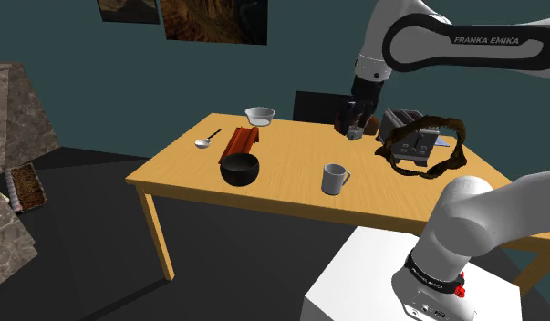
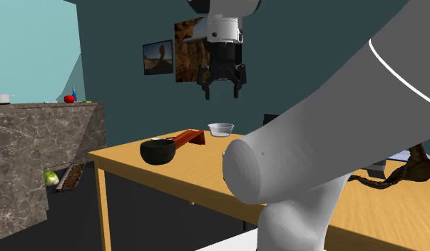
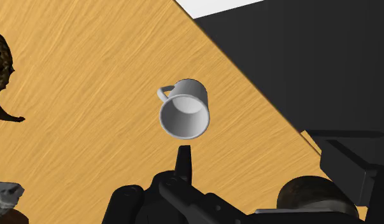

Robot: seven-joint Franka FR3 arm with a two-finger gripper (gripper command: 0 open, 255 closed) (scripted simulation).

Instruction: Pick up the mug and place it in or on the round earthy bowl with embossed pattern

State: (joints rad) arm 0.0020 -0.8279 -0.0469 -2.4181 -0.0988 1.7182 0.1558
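We found the gripper [image 2: 222, 91] hanging high above the table [image 1: 282, 196], near the top middle of the second exterior view, with its two black fingers spread and nothing between them.

The mug [image 1: 334, 179], pale grey, stood upright just right of the middle of the shoulder view, close to the table's near edge. In that frame it lay below and a little left of the gripper. Its long axis ran straight up, and its handle pointed toward the frame's right. In the wrist view we looked almost straight down into its open mouth, so we judged that the coming move needed mostly a descent, with the fingers turned to clear the handle.

The mug's inside looked bare. The dark round bowl [image 1: 239, 170] sat left of the mug in the shoulder view, well apart from it, and seemed empty too; we could not make out its embossing. A pale shallow bowl [image 1: 260, 115] near the far edge also held nothing.
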